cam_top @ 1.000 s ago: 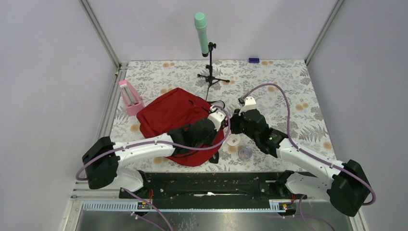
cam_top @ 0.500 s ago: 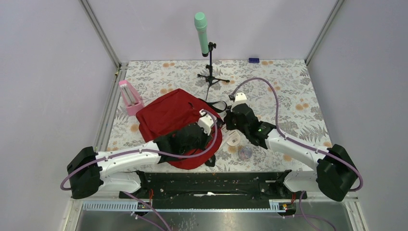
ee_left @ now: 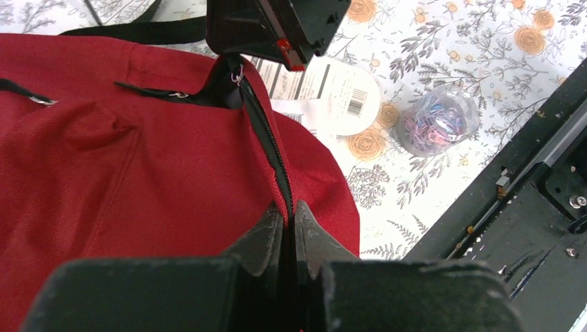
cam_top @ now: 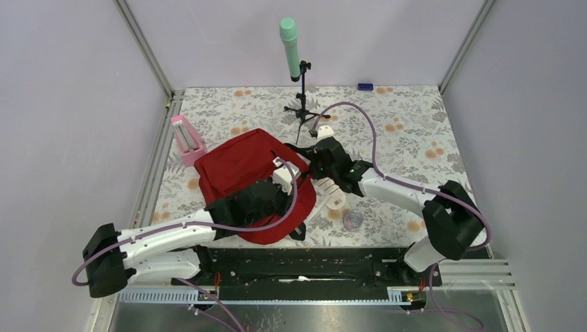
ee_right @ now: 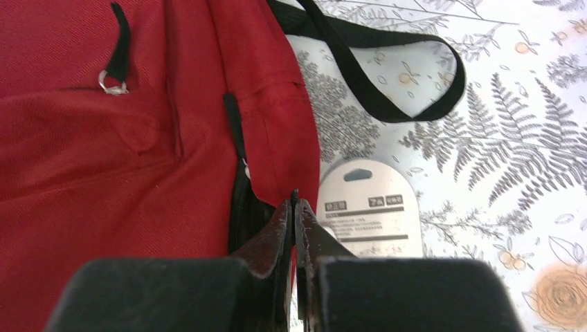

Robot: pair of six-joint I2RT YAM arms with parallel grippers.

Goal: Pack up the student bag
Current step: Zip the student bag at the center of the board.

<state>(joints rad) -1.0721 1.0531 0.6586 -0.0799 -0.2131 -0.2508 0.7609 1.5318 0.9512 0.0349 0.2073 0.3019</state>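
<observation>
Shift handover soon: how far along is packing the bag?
Done: nothing visibly packed; the white card pack and clip tub lie beside the student bag. In hand: left gripper and right gripper, jaws shut, pinch its zip seam. Remaining: open it, load them, close.

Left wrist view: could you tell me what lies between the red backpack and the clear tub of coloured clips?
A flat white package with a barcode lies between the backpack and the tub, seen in the left wrist view.
</observation>
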